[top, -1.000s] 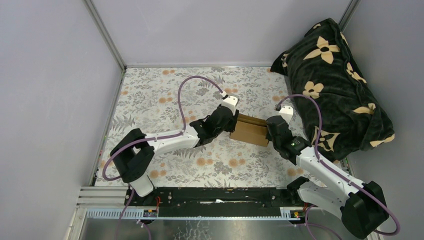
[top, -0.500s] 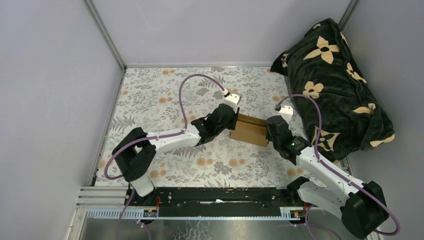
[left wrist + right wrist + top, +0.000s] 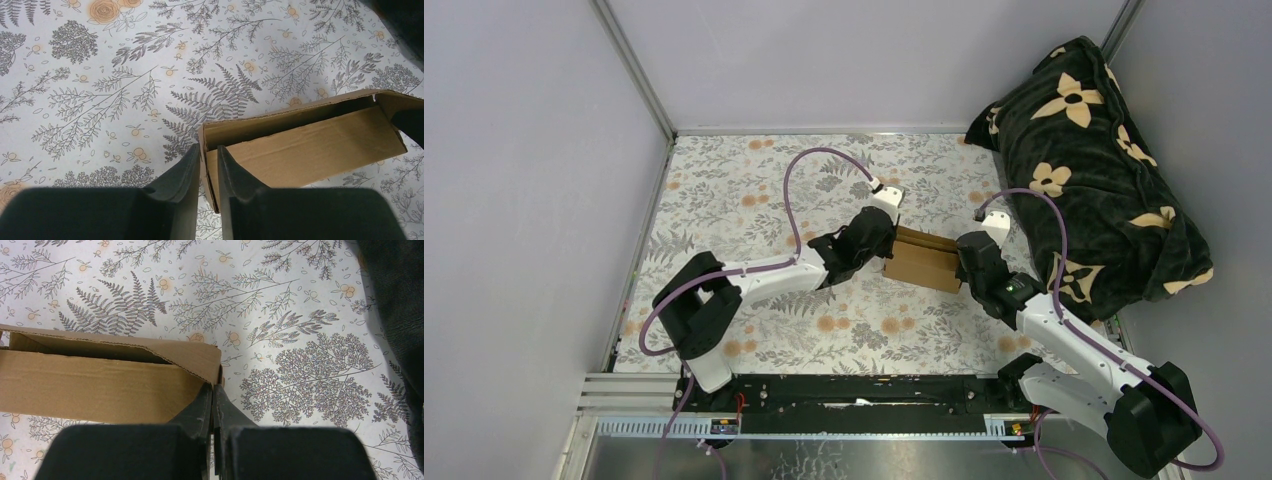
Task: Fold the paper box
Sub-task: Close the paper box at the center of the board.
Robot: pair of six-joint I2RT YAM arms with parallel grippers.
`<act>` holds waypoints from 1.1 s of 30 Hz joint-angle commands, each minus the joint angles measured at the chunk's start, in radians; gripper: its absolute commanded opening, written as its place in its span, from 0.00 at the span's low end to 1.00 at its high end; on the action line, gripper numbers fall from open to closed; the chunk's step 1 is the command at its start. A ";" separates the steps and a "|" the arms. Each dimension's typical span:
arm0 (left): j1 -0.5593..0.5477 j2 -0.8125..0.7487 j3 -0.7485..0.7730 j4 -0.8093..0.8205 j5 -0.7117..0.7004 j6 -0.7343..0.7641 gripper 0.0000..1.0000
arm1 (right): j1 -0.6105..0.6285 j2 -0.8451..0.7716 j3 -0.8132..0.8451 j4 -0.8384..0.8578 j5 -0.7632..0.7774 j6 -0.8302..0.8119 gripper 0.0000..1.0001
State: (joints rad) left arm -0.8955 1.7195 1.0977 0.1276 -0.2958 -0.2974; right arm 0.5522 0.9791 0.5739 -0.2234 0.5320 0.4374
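Observation:
The paper box is a brown cardboard tray held open-topped above the floral cloth between both arms. In the left wrist view its left end wall stands between the fingers of my left gripper, which are close together with a thin gap still showing on the inner side. My left gripper sits at that end in the top view. My right gripper is pinched shut on the box's right end wall, seen in the top view as the right gripper. The long front wall leans inward.
A dark blanket with cream flowers is heaped at the right, close behind the right arm. Grey walls enclose the floral cloth on three sides. A black rail runs along the near edge.
My left gripper's fingers have drawn closer together around the box's left end wall. The right gripper and the box have stayed put.

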 commanded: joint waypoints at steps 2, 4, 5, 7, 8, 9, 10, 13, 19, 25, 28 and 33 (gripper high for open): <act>0.011 -0.001 0.015 0.076 -0.025 0.000 0.20 | 0.014 0.003 -0.001 -0.031 -0.009 -0.006 0.00; 0.015 0.004 0.020 0.076 -0.026 -0.003 0.16 | 0.013 0.001 -0.001 -0.031 -0.007 -0.006 0.00; 0.016 0.008 0.024 0.073 -0.025 -0.006 0.15 | 0.014 0.001 -0.001 -0.032 -0.008 -0.007 0.00; 0.017 0.014 0.025 0.076 -0.025 -0.008 0.14 | 0.014 0.001 0.001 -0.033 -0.007 -0.007 0.00; 0.017 0.016 0.025 0.076 -0.026 -0.009 0.13 | 0.014 0.001 0.000 -0.033 -0.009 -0.008 0.00; 0.016 0.016 0.025 0.076 -0.025 -0.011 0.12 | 0.013 0.001 0.001 -0.033 -0.007 -0.008 0.00; 0.016 0.017 0.025 0.076 -0.025 -0.013 0.11 | 0.013 0.000 0.002 -0.033 -0.006 -0.008 0.00; 0.017 0.012 0.021 0.066 -0.025 -0.023 0.08 | 0.014 0.000 0.001 -0.032 -0.005 -0.008 0.00; 0.014 -0.025 -0.030 0.072 -0.021 -0.059 0.06 | 0.014 -0.006 0.003 -0.032 -0.006 -0.001 0.00; -0.004 -0.051 -0.061 0.072 -0.027 -0.096 0.06 | 0.013 -0.004 0.003 -0.031 -0.009 0.005 0.00; -0.020 -0.054 -0.045 0.048 -0.041 -0.103 0.06 | 0.017 0.000 0.004 -0.032 -0.008 0.008 0.00; -0.035 -0.038 0.025 -0.044 -0.061 -0.133 0.06 | 0.021 0.005 0.006 -0.035 -0.003 0.018 0.00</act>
State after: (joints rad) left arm -0.9104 1.6924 1.0622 0.1276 -0.3294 -0.3897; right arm 0.5560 0.9771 0.5739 -0.2264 0.5335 0.4377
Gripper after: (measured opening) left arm 0.066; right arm 0.018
